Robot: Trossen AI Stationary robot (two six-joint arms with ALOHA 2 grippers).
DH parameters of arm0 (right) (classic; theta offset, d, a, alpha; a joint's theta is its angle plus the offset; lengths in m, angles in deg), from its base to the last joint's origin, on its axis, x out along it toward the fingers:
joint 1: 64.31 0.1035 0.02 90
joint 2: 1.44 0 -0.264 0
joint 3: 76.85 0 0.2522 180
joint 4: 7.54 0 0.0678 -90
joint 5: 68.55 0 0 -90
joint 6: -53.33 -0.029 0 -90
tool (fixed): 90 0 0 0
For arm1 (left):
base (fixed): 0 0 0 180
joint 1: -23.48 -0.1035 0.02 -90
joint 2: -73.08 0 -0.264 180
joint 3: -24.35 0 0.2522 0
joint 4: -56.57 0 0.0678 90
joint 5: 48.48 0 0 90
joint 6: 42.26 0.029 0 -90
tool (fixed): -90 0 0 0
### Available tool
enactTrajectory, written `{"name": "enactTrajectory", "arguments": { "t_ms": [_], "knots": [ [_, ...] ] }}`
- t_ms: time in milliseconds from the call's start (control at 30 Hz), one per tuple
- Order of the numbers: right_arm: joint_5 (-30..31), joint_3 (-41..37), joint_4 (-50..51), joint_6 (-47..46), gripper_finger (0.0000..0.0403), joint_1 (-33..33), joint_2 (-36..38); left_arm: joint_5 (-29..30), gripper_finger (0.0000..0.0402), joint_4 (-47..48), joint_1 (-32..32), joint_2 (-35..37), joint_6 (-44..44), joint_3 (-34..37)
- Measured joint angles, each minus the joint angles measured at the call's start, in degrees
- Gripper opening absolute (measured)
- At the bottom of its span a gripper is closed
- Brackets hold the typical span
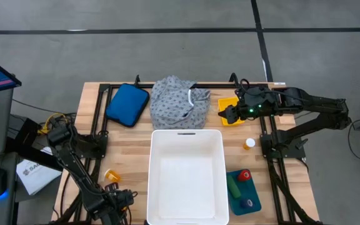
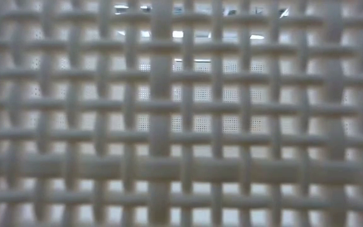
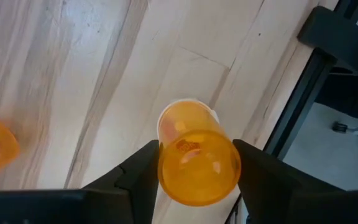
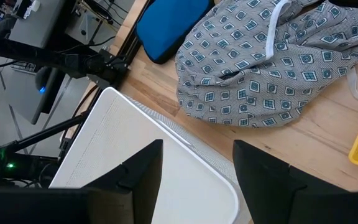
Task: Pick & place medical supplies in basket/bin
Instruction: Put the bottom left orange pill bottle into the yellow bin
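Observation:
An orange pill bottle [image 3: 197, 165] stands between the fingers of my left gripper [image 3: 197, 155], which points down at the table's near left corner [image 1: 122, 199]. Another orange bottle [image 1: 111, 176] lies on the wood just beyond it. The grey-white dotted garment [image 1: 179, 103] lies bunched at the far edge, behind the white bin [image 1: 186, 175]. My right gripper [image 1: 230, 114] hangs open above the table's far right, holding nothing. A white-capped bottle [image 1: 249, 144] lies right of the bin. Red, green and purple cylinders sit on a teal tray [image 1: 242, 190]. My left gripper pinches the bottle's orange body [image 3: 166, 168] between its two fingers, one on each side. The fingers come from above, pointing down. The bottle's white-capped end [image 3: 185, 109] faces the table; whether it is lifted clear, I cannot tell.
A blue pouch [image 1: 127, 104] lies left of the garment and a yellow tray [image 1: 230, 107] right of it, under my right gripper. The basket's woven wall [image 2: 181, 113] fills the low view. The table's dark frame rail [image 3: 303, 99] runs close beside the held bottle.

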Motion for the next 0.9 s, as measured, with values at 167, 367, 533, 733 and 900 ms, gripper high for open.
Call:
{"name": "enactTrajectory", "arguments": {
  "t_ms": [167, 367, 533, 733, 900],
  "knots": [
    [0.0, 0.0, 0.0, 0.3, 0.0191, 0.0, 0.0, 0.4, 0.0179, 0.0, -0.3, 0.7, 0.0, 0.0],
    [0.0, 0.0, 0.0, 0.4, 0.0191, 0.0, 0.0, 2.3, 0.0176, 2.7, -1.1, 2.8, -1.3, 0.0],
    [0.0, 0.0, 0.0, 0.9, 0.0191, 0.0, 0.0, 7.7, 0.0176, 12.0, -2.1, 7.9, -5.4, 0.0],
    [1.1, 0.0, -0.9, 4.3, 0.0191, 0.0, 0.0, 16.7, 0.0176, 20.8, -5.3, 16.2, -7.0, 0.0],
    [1.5, 0.0, -2.6, 9.1, 0.0191, 0.0, 0.0, 24.0, 0.0176, 27.7, -9.6, 22.5, -7.0, 0.0]
  ]
}}
